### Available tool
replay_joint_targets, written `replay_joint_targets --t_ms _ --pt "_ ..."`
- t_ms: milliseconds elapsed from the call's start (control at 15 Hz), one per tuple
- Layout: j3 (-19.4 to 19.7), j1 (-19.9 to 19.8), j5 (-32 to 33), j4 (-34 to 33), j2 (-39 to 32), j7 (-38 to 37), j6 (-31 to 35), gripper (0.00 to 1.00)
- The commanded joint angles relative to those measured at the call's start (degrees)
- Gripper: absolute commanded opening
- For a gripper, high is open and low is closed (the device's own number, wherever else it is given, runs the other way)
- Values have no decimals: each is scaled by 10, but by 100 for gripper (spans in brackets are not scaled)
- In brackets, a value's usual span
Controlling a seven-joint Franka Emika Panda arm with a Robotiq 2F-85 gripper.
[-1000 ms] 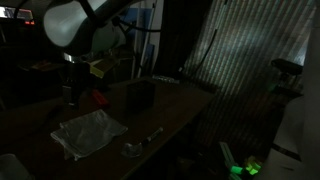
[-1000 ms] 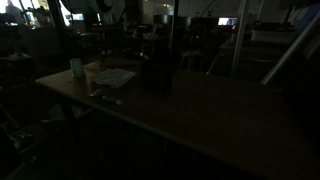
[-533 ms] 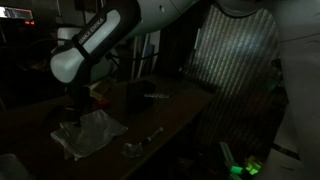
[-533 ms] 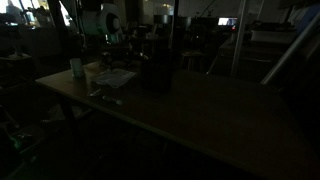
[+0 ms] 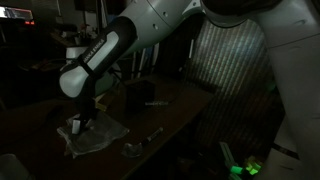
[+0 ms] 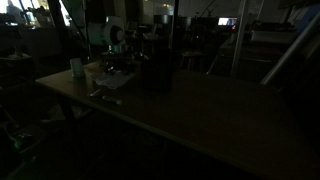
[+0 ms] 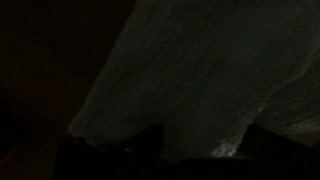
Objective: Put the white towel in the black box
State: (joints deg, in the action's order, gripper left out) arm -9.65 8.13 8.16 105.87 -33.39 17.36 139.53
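Dimly, at the left, the end effector point(image 5: 78, 126) points down onto the white towel point(image 5: 100, 135), which lies flat and wrinkled on the bench point(image 5: 172, 112), its longer side running roughly left to right. Whether the end effector is released or clenched cannot be told in this darkness. Right of the towel and behind it, the black box point(image 5: 138, 95) stands upright. The arm point(image 5: 130, 40) slopes up to the right.

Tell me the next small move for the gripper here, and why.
Probably ease down the last bit and close on the white towel. The gripper sits low at the towel's edge, wrinkled cloth fills the wrist view, and the black box stands apart from the towel. The dark hides the jaws, so contact is uncertain.
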Motion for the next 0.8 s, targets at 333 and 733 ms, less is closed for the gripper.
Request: replay_joint_targets --t_ms 333,733 --pt "-39 -29 -84 38 27 10 17 20" --pt "-50 -32 -124 67 76 5 4 0"
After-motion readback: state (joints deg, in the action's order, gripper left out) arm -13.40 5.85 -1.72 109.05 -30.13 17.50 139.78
